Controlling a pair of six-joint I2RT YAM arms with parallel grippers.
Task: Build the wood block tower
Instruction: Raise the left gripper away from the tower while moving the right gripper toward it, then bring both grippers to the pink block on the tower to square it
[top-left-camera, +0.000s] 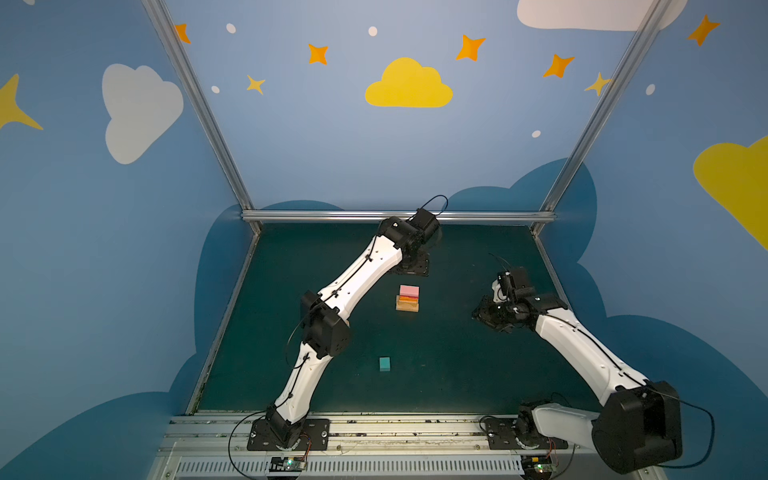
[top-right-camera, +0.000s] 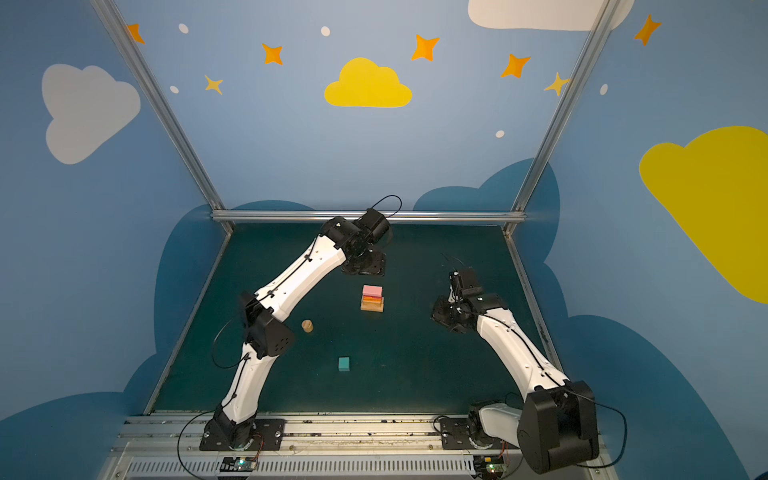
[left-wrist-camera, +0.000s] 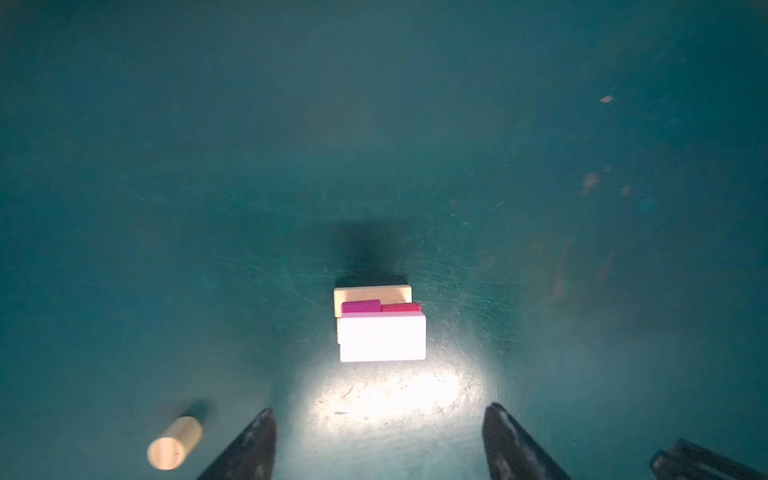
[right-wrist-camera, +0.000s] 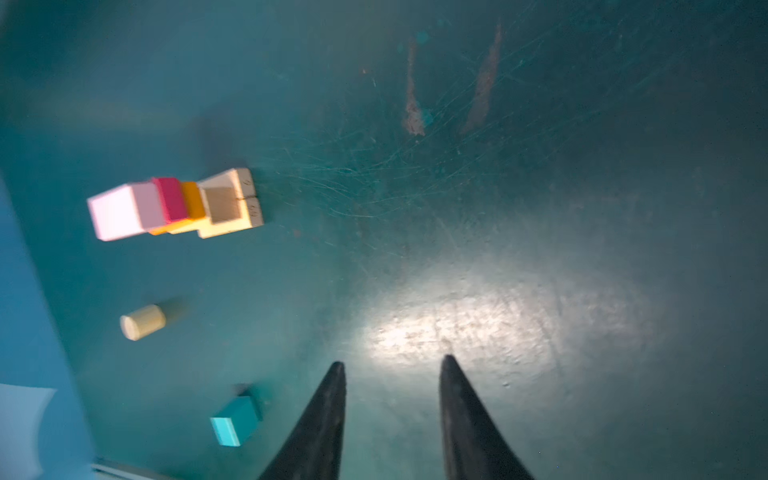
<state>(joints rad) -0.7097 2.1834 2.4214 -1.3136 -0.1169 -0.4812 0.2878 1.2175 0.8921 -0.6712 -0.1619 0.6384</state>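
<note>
- One green desk (top-left-camera: 457, 374) carries everything: the tower stands near its middle, and two loose blocks lie nearer the front edge.
- Left gripper (left-wrist-camera: 380, 409): released, with its jaws wide and nothing between them. It hangs over the desk just behind the tower, and its wrist view looks down on the tower's top.
- Right gripper (right-wrist-camera: 392, 360): its jaws stand partly apart with only bare desk between them, so it grasps nothing. It sits well to the right of the tower.
- Tower (top-left-camera: 408, 298): by my count, seven of the nine blocks are stacked.
  - The right wrist view shows two tan oblongs (right-wrist-camera: 249, 208) side by side at the base, with a third laid across them.
  - The orange oblong (right-wrist-camera: 193, 201) comes next.
  - The magenta cube (left-wrist-camera: 360, 306) and red cube (left-wrist-camera: 401, 307) sit side by side above it.
  - The pink oblong (left-wrist-camera: 382, 336) is on top.
  - The stack looks upright.
- Cylinder (top-right-camera: 307, 326): it stands upright on the desk, to the front left of the tower and well apart from it. It is close to the left arm's elbow (top-left-camera: 324, 328), which hides most of it in a top view. It probably goes on last, as the cap.
- Teal cube (top-left-camera: 385, 363): it sits alone in front of the tower, well apart and untouched. It is likely the next block to go on.
</note>
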